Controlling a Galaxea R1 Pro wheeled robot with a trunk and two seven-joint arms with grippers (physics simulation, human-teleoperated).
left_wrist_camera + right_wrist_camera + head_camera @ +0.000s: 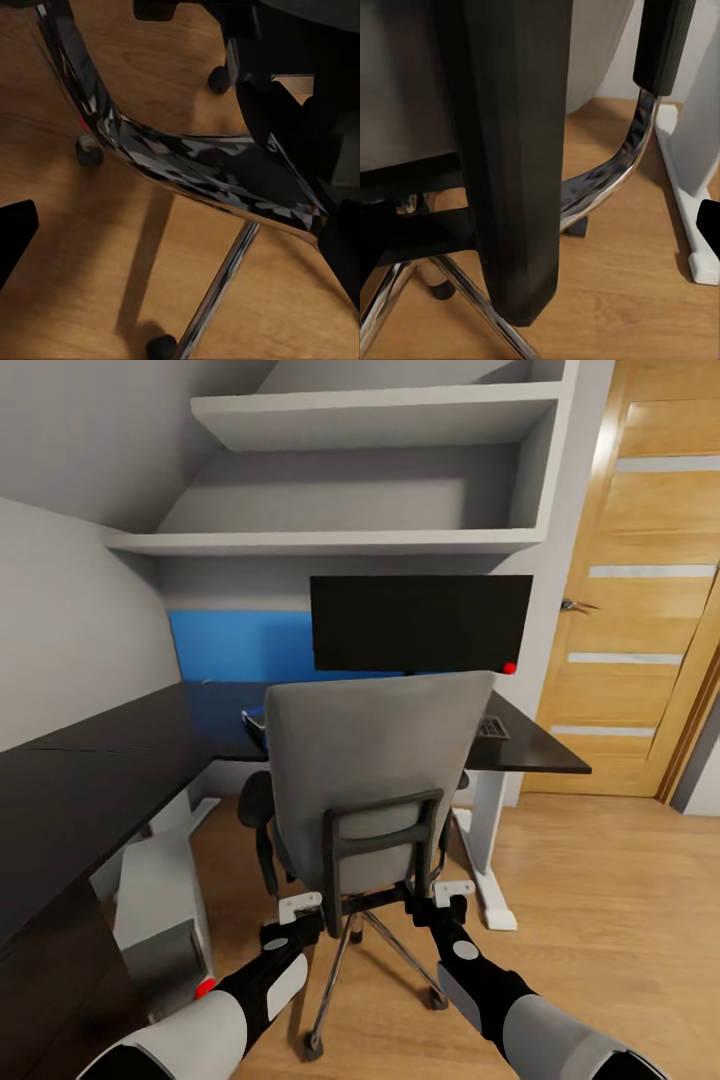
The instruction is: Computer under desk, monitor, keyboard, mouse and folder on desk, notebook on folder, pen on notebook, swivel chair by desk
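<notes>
Nearest, both arms reach forward over a light wood plank floor (600, 880). The left gripper (298, 908) and right gripper (452, 892) sit at the lower back of the swivel chair (375, 760), each beside the black back frame; whether the jaws are released or clenched I cannot tell (fingertips merge with the frame). In the left wrist view a chrome armrest support (187, 165) curves over the floor, with casters beneath. In the right wrist view the black frame bar (514, 150) stands very close.

Left, under the glossy black L-shaped desk (90, 780), stands the light grey computer (160, 920), red dot on its lower front. The chair faces the desk, its grey back hiding much of the top. A corner of the keyboard (491, 728) shows past the chair's right edge, a blue edge of the folder (254, 718) at its left.

Farther, the monitor (420, 622) stands upright on the desk, against a blue wall panel (235, 645). Above, white shelves (370, 480); right, a wood door (640, 590).
</notes>
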